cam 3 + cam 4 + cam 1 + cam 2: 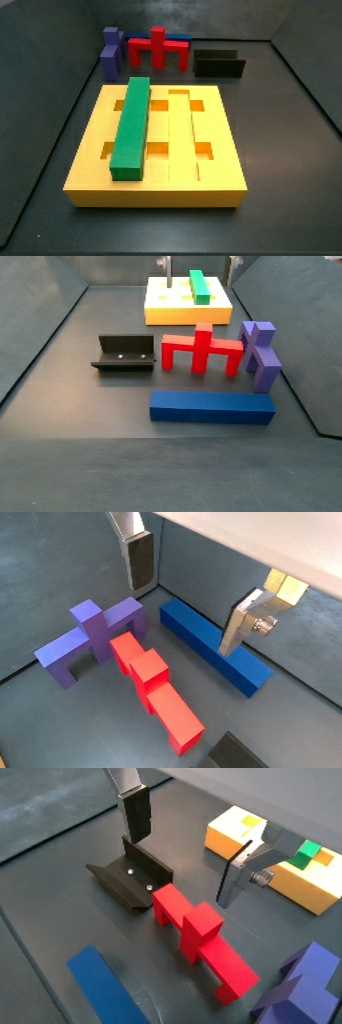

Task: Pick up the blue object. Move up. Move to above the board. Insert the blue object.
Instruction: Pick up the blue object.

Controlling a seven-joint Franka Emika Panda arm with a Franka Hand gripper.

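Blue object (211, 406) lies flat on floor, in front of red pronged piece (202, 351), well apart from board (158, 144) carrying green bar (131, 125). Gripper (187, 597) hovers above pieces, fingers (138, 560) wide apart, holding nothing. Fixture (122, 354) beside red piece.

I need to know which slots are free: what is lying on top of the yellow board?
A green bar lies lengthwise in one groove of the board. The other grooves and square holes look bare. What lies under the bar is hidden. The gripper is open above the floor pieces, away from the board.
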